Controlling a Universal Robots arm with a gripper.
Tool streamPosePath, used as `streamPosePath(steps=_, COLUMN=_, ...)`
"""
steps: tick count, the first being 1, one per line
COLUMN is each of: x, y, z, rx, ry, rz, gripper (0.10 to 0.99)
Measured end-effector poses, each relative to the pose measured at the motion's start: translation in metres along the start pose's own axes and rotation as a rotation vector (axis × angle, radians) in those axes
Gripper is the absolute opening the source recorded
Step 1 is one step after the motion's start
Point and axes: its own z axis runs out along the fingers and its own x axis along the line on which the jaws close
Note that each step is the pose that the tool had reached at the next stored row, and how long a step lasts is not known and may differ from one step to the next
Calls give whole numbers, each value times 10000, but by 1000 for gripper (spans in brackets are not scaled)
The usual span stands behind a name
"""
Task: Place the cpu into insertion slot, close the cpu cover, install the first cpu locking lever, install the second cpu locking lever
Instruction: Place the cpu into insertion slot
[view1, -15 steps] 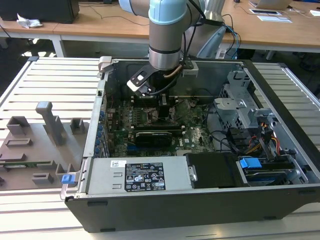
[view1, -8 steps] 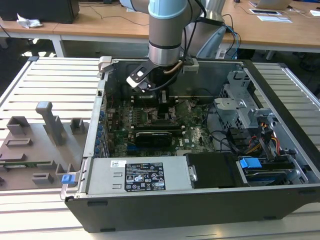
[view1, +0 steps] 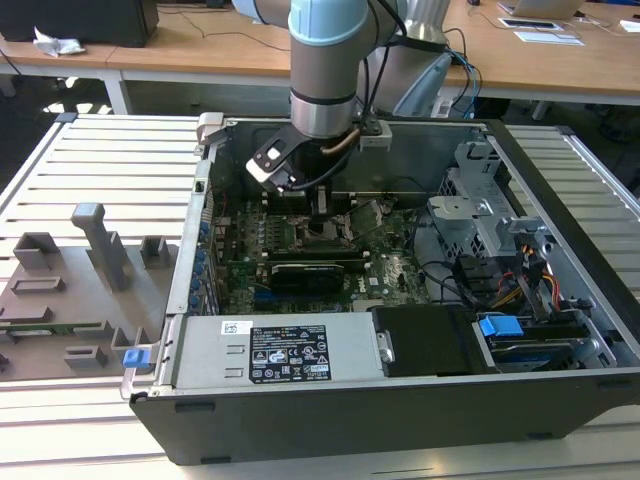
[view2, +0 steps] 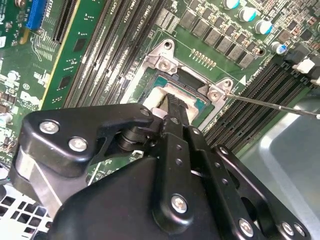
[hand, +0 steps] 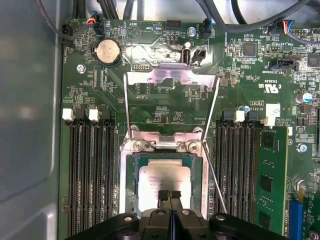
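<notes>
Looking down through the first wrist view, I find the cpu (hand: 162, 176), a small flat square chip with a silvery-grey metal top, lying inside the square metal-framed insertion slot (hand: 125, 185) of the green motherboard (hand: 80, 90), seated or very nearly so by my reading. The black two-fingered gripper (hand: 169, 195) sits over the chip's edge nearest that camera with its fingertips pressed together. I see nothing pinched between them, and I cannot tell whether they touch the metal top or hang just above it. I judge the chip light and rigid, with a smooth lid that offers little friction. The contacts under it are likely delicate, so any hold belongs on two opposite edges, and any push should be flat and gentle. The cpu cover (hand: 172, 76), a thin silvery metal frame plate with a large window, stands open and leans back from its hinge at the slot's far side. It looks like springy sheet metal, best pushed on its bright free bar. A thin steel wire locking lever (hand: 214, 177) slants just beside the slot and would probably flex under load. Room is tight, with rows of black memory slots (hand: 92, 175) close on both sides and a green memory module (hand: 272, 175) beyond. In the exterior view the arm reaches down into the open dark-grey computer case (view1: 300, 430), whose walls hem in any sideways move.
</notes>
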Motion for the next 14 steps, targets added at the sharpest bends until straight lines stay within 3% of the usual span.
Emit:
streamPosePath(steps=7, x=-2, y=13, z=55, rx=9, ry=-12, rz=-3, gripper=110)
streamPosePath(steps=11, x=-4, y=136, z=68, rx=21, ry=-9, rz=-4, gripper=110)
streamPosePath(steps=14, x=-4, y=173, z=69, rx=20, ry=-7, rz=-2, gripper=110)
